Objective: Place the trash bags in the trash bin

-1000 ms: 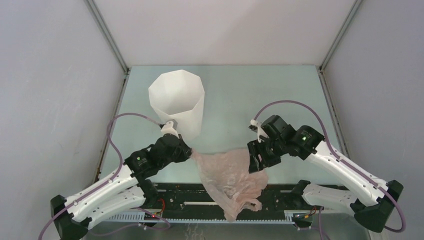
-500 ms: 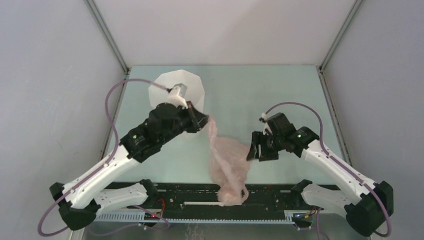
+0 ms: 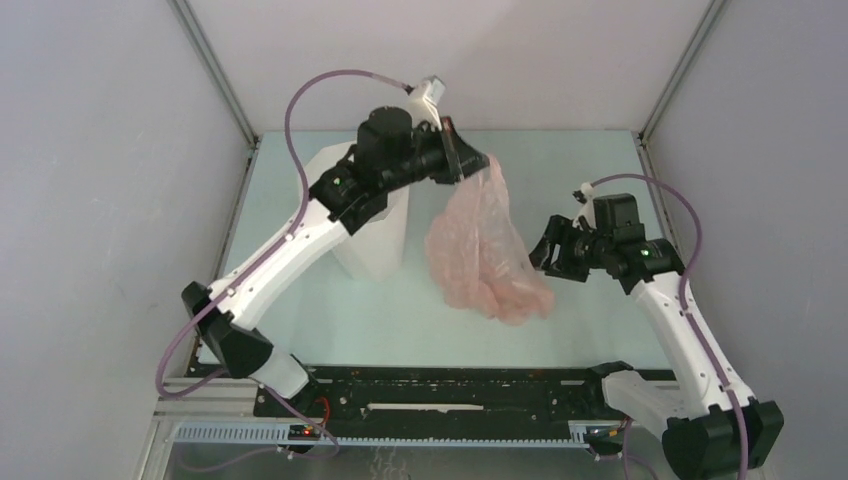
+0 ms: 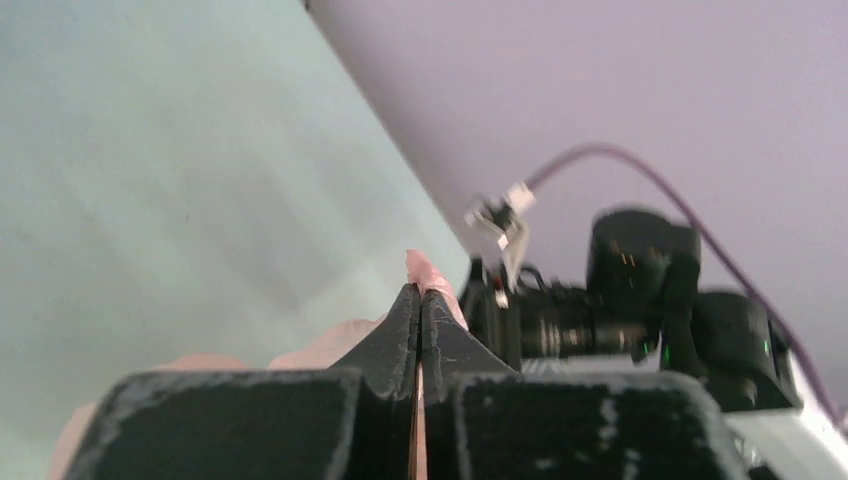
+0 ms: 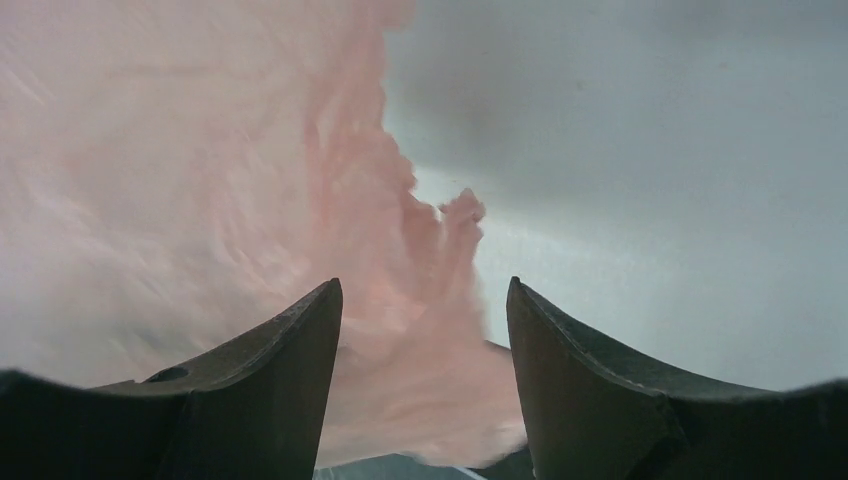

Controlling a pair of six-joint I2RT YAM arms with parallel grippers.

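The left arm (image 3: 300,235) reaches toward the far side of the table (image 3: 590,170), crossing over the white trash bin (image 3: 378,245), so that only part of the bin's near and right walls shows beneath it. The left gripper (image 3: 468,165) sits high, just right of the bin and near the far edge. Its fingers (image 4: 405,330) are pressed tight together on a thin fold of the pale-pink trash bag (image 3: 485,250). In the left wrist view a sliver of pink film (image 4: 425,272) pokes out past the closed tips.

The bag hangs from that pinch as a wrinkled, translucent sheet. It is narrow at the top and widens into a bunched mass lower down, to the right of the bin and outside it. Whether its lowest folds touch the table cannot be told.

The right gripper (image 3: 548,257) is just beside the bag's right edge and faces left toward it. Its fingers (image 5: 290,370) are spread wide apart and grip nothing. In the right wrist view the pink film (image 5: 200,150) fills the left of the picture and trails down into the gap between the two fingers. Whether it touches them cannot be told.
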